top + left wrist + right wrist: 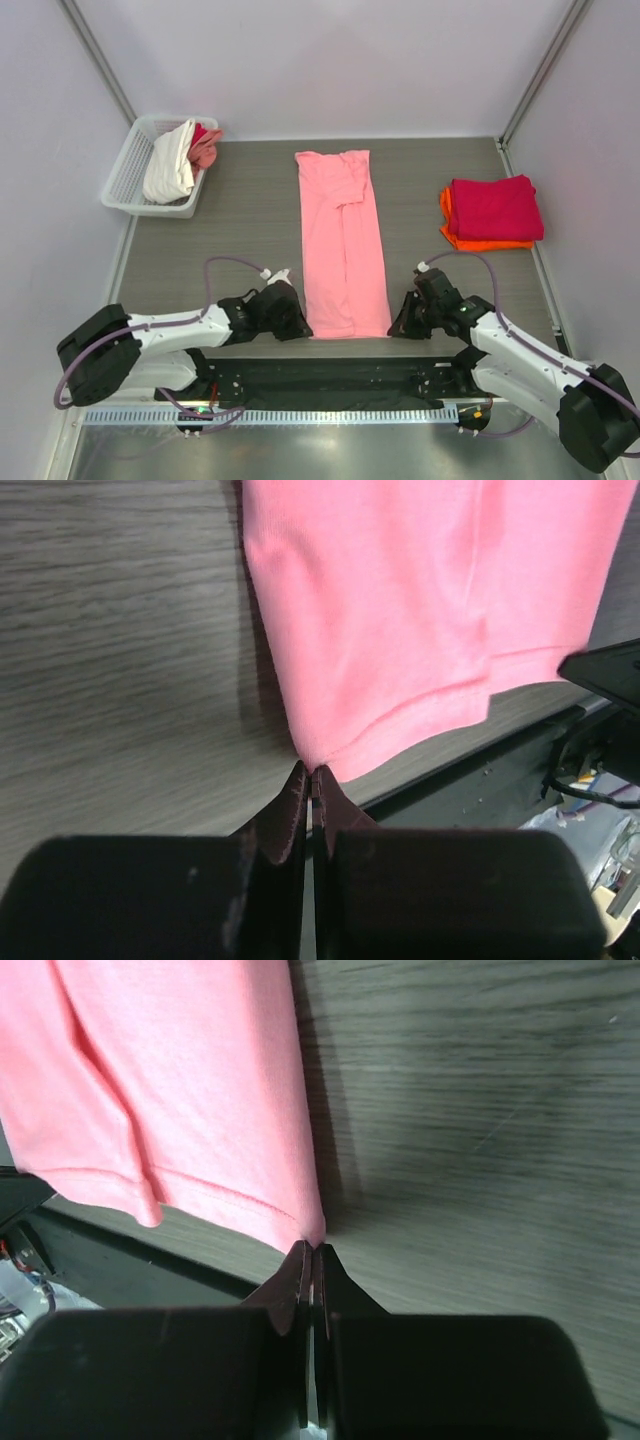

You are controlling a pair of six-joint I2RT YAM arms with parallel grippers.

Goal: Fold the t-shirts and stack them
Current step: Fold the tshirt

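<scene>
A salmon-pink t-shirt (342, 240) lies in the middle of the table, folded lengthwise into a long strip. My left gripper (297, 327) is shut on its near left hem corner (312, 758). My right gripper (397, 325) is shut on the near right hem corner (312, 1232). Both pairs of jaws are pressed together with pink cloth pinched at the tips. A folded crimson t-shirt (495, 207) rests on an orange t-shirt (452, 238) at the right. A white t-shirt (170, 165) and a coral-pink t-shirt (207, 143) lie crumpled in the basket.
The white lattice basket (124, 180) stands at the back left corner. The table's near edge and a black strip (480, 770) run just in front of the shirt's hem. Grey walls close in the left, right and back.
</scene>
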